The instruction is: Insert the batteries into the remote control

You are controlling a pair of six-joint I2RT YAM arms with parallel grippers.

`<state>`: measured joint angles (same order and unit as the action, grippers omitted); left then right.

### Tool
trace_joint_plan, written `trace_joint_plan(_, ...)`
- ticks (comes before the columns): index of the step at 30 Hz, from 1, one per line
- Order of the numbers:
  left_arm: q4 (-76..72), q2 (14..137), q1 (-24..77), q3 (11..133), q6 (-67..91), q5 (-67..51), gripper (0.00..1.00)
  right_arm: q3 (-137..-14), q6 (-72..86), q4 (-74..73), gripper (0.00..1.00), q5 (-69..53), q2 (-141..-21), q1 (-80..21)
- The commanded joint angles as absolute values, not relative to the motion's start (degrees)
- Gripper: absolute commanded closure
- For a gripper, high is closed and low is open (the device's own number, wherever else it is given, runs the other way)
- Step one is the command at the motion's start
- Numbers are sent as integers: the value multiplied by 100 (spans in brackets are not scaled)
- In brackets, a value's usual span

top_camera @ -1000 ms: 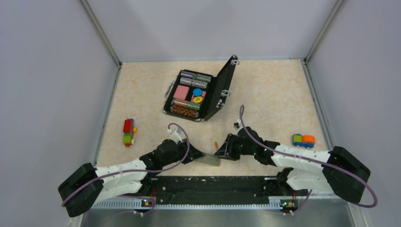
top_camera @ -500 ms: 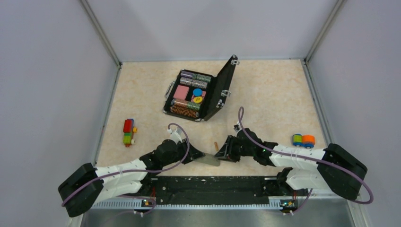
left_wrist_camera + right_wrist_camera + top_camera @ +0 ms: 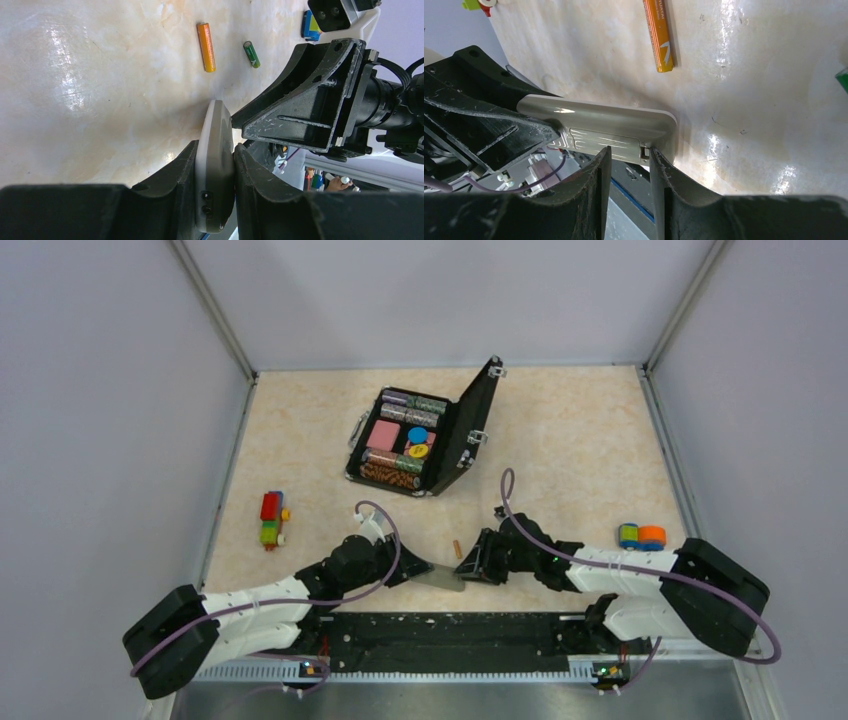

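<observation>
My left gripper (image 3: 418,571) is shut on the remote control (image 3: 443,579) and holds it on its long edge near the table's front. In the left wrist view the remote (image 3: 216,125) is clamped between the fingers (image 3: 182,165). My right gripper (image 3: 630,152) is narrowly open with nothing between its jaws. Its tips sit at the free end of the remote's grey back (image 3: 594,125), by the ribbed cover. The orange-brown battery (image 3: 206,47) and the green battery (image 3: 251,54) lie on the table beyond the remote. The orange one also shows in the right wrist view (image 3: 659,35) and the top view (image 3: 458,549).
An open black case (image 3: 470,435) with rolls of chips stands at the back centre. A multicoloured block toy (image 3: 271,518) lies at the left and a small toy car (image 3: 642,536) at the right. A black mat (image 3: 450,630) runs along the near edge.
My right gripper has come down a little at the remote's free end. The left gripper and the remote have stayed put.
</observation>
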<state>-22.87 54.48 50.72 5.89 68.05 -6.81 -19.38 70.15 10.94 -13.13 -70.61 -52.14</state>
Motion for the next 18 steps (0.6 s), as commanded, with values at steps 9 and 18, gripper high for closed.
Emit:
trace_joint_plan(9, -1945, 5491, 5098, 392, 6557, -500, 100, -1772, 7166, 1641, 66, -1306, -7289, -5286)
trace_joint_plan(18, -2204, 5686, 5098, 339, 6582, -618, 100, -1422, 7449, 2467, 66, -1573, -7497, -5285)
